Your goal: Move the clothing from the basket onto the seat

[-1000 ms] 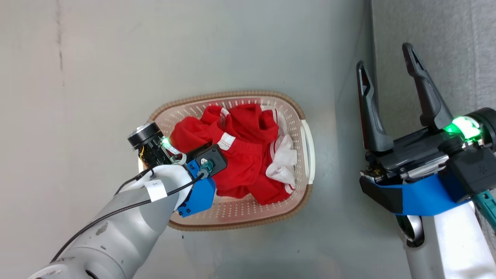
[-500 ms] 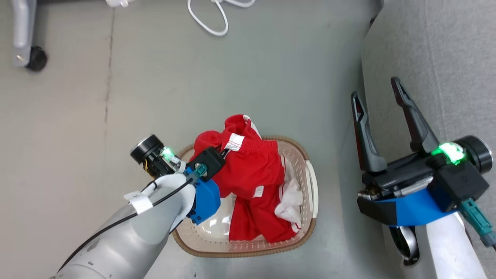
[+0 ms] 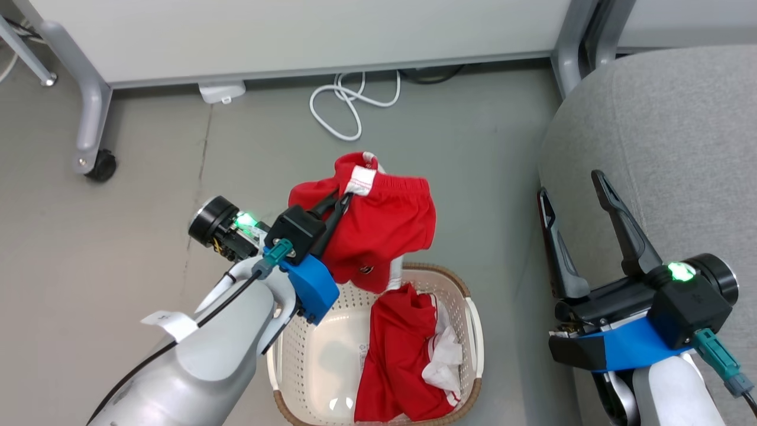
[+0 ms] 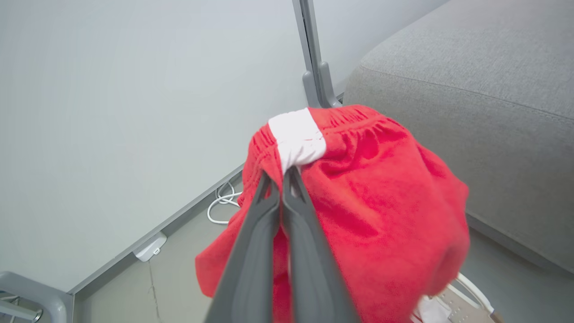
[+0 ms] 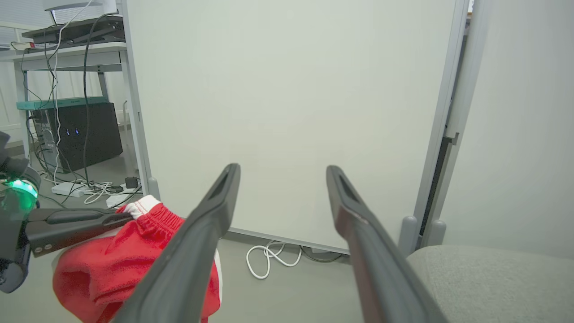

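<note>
As the left gripper (image 3: 343, 200) rose, shorts (image 3: 390, 225) left the basket (image 3: 322, 355).

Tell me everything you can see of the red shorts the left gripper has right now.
The red shorts are soft, crumpled fabric with a gathered elastic waistband bearing a white patch. The left gripper is shut on that waistband beside the patch, and the rest hangs limp below it, raised above the basket. Their lower edge sits near the basket's far rim; I cannot tell whether it touches. A small dark mark shows near the hem.
</note>
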